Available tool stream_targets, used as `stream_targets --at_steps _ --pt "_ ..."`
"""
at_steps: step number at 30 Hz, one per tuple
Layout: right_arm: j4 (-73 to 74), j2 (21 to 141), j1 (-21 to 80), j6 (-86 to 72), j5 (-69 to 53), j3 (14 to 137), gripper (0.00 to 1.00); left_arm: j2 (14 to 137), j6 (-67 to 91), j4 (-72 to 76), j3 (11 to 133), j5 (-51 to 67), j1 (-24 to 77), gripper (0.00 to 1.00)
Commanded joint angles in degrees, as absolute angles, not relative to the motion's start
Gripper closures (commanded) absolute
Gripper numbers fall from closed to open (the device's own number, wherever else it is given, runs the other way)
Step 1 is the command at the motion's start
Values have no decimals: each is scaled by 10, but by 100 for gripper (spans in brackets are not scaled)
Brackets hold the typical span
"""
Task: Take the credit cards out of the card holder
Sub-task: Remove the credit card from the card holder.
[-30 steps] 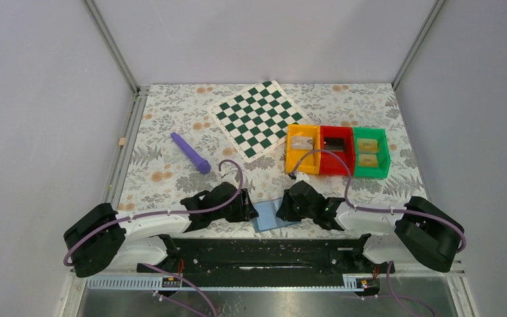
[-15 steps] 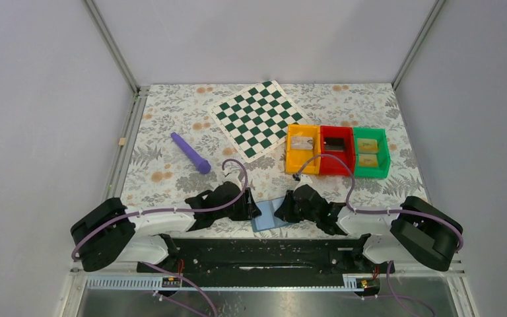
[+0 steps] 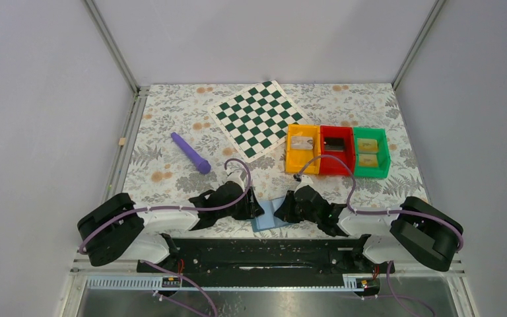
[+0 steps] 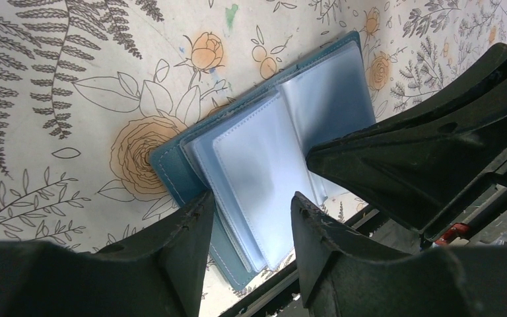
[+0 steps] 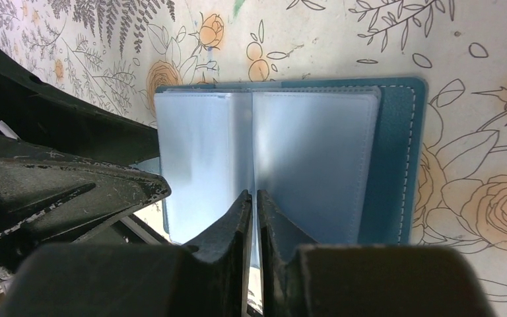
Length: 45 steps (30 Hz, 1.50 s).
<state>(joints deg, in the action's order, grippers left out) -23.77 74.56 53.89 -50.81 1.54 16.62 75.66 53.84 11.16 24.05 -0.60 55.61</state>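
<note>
The blue card holder [image 3: 269, 219] lies open on the table near the front edge, its clear pale sleeves up. My left gripper [image 3: 258, 210] is open, and in the left wrist view [image 4: 252, 198] its fingers straddle the holder's [image 4: 264, 142] near left edge. My right gripper [image 3: 282, 210] is shut; in the right wrist view [image 5: 253, 195] it pinches a thin clear sleeve leaf standing at the fold of the holder [image 5: 317, 148]. Two yellow-gold credit cards [image 3: 368, 145] lie in the green bin [image 3: 385, 155]. No card shows in the holder's sleeves.
A yellow bin [image 3: 292, 158] holding a greyish card and a red bin [image 3: 350, 155] stand left of the green one. A green-white chequered board [image 3: 257, 117] lies behind them. A purple stick [image 3: 190, 152] lies at the left. The table's front edge is just in front of the holder.
My left arm has moved slightly right, its open gripper still at the holder's left edge. My right gripper has hardly moved.
</note>
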Motion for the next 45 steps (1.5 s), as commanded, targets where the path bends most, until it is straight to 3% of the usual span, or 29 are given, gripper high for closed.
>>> stream_targets --at_steps 1,21,31,38,45 --pt "-193 769 543 -502 -17 148 85 763 543 160 246 22 558 54" --pt "-153 725 543 -496 -43 171 80 738 542 158 286 75 559 54" --pt "-104 671 543 -489 -14 173 70 747 546 164 289 76 559 54" --pt "-41 584 543 -487 27 170 70 758 545 166 305 83 559 54" --pt "-49 584 543 -493 30 158 71 801 547 175 334 102 567 55"
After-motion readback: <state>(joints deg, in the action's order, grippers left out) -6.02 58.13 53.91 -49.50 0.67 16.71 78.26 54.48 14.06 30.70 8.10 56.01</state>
